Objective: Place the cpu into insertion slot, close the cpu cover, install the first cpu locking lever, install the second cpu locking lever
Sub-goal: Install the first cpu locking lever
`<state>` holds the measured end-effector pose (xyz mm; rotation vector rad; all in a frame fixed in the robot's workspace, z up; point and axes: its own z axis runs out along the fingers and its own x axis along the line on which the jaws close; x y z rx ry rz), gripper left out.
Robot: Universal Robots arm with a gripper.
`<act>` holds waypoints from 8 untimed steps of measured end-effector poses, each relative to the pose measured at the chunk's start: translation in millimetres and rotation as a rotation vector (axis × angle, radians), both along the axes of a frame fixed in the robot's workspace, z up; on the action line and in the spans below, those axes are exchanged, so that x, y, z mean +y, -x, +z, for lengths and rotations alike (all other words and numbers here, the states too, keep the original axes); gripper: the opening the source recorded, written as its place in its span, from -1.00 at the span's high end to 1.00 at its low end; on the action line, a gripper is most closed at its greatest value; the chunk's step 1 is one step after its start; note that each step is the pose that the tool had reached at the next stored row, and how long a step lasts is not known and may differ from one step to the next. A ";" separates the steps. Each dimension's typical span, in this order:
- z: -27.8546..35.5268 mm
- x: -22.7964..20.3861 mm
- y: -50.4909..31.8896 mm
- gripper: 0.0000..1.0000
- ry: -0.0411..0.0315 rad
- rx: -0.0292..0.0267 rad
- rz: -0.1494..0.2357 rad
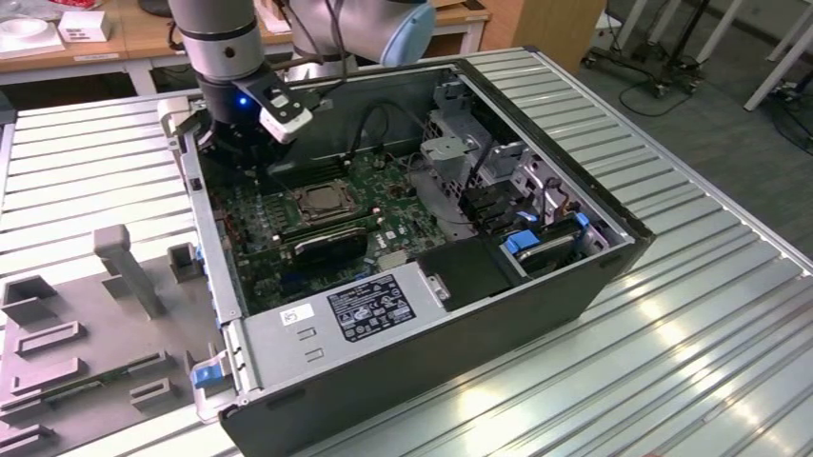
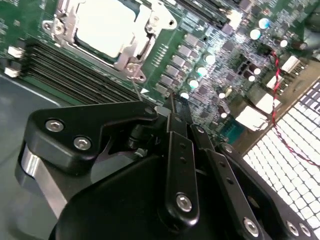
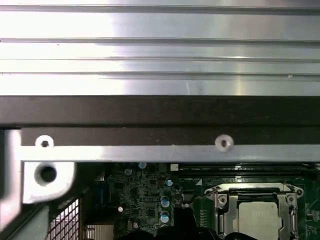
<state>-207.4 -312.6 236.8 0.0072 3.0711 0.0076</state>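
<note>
Three views show the cpu [image 1: 326, 201] lying flat in the insertion slot [image 1: 303, 212], the cpu cover [image 2: 64, 24] down around its silvery top. The exterior view takes in the whole open computer case [image 1: 420, 347] on the ribbed table [image 1: 711, 381], with the arm [image 1: 223, 48] reaching into the case beside the socket. The second wrist view shows the gripper [image 2: 172, 102] pressed together with no gap, its tip near a thin metal rod [image 2: 136, 87] rising from the socket's corner.

Silver-grey arm [image 1: 216, 38], pale blue joint cap [image 1: 409, 33], black gripper [image 2: 176, 101], silver screws [image 2: 184, 201]
</note>
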 end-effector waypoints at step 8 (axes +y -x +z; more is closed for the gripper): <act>-0.4 0.0 2.2 0.79 -0.0035 -0.0034 0.000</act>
